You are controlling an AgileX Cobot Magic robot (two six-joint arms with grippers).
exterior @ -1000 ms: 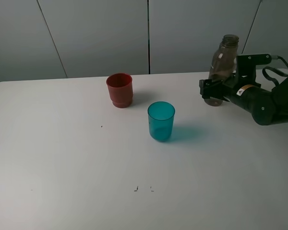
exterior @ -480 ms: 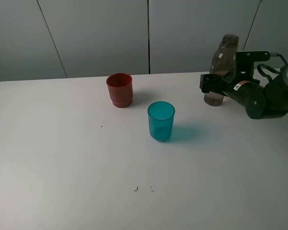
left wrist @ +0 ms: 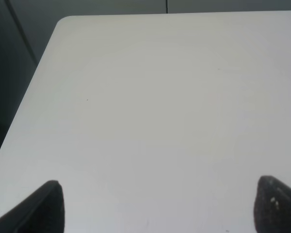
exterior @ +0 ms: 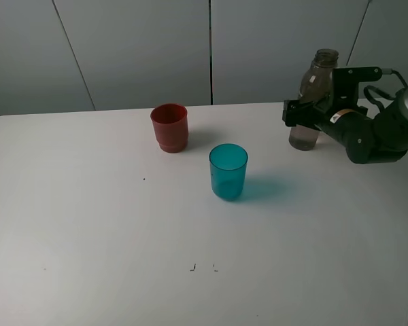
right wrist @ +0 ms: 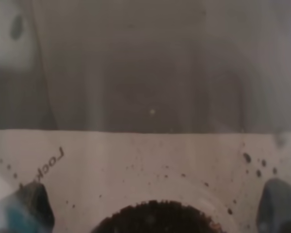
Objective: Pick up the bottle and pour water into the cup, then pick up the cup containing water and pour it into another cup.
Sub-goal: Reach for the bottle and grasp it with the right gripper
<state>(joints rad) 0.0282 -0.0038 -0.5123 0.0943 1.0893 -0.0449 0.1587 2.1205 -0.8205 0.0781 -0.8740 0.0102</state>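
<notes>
- The bottle (exterior: 319,83) stands upright near the far right edge of the table (exterior: 88,224). Its long axis is vertical, its narrow neck points straight up, and its base rests on the tabletop.
- The right gripper (exterior: 304,119) reaches in from the right at about the bottle's mid-height. Its jaws are spread as wide as they go, one on each side of the body, and no firm grip shows.
- In the right wrist view the bottle (right wrist: 145,97) fills nearly the whole picture, with the two fingertips (right wrist: 34,206) far apart at the corners.
- The blue cup (exterior: 228,171) stands upright with its mouth up, near the table's middle and well apart from the bottle.
- The red cup (exterior: 169,127) stands upright, farther back and to the left of the blue cup, not touching it.
- The left gripper (left wrist: 162,208) hangs over bare table near a corner, jaws wide apart and holding nothing.
</notes>
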